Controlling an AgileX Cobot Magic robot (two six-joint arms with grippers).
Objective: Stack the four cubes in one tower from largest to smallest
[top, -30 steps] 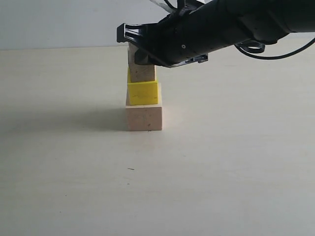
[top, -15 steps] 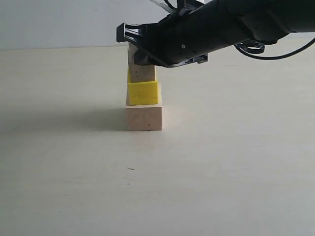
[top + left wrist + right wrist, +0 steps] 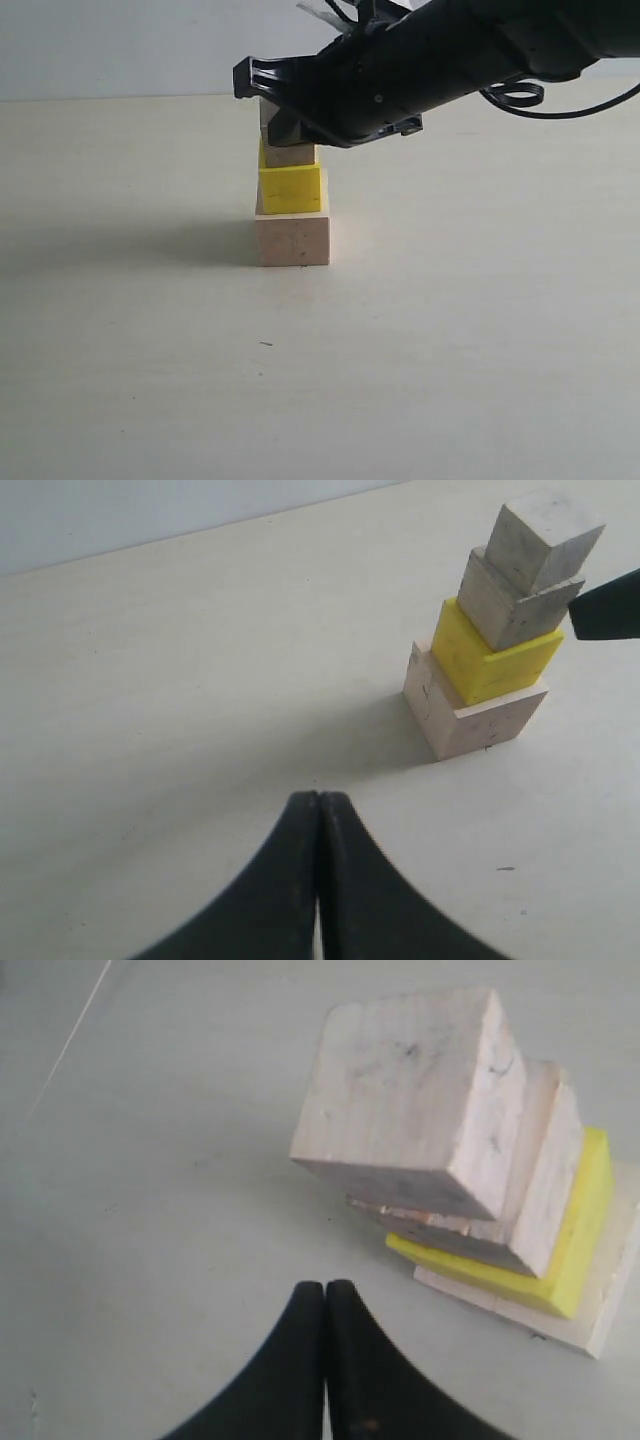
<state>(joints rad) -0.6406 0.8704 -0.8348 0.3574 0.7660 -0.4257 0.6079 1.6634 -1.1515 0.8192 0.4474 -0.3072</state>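
Four cubes, one column: on the left, the left gripper hangs over the table with its jaws pressed together on nothing, well apart from the work and out of the exterior camera's sight. Left of centre stands the tower, built in the called-for order: the large pale cube on the table, the yellow cube on it, then the medium cube, with the small cube on top. The layers sit slightly twisted and offset against one another, yet each rests on the one below. From the right, the right gripper reaches across beside the upper cubes, its jaws closed and empty. The stacking itself looks done. All that appears left is for that arm to draw clear without brushing the top of the column.
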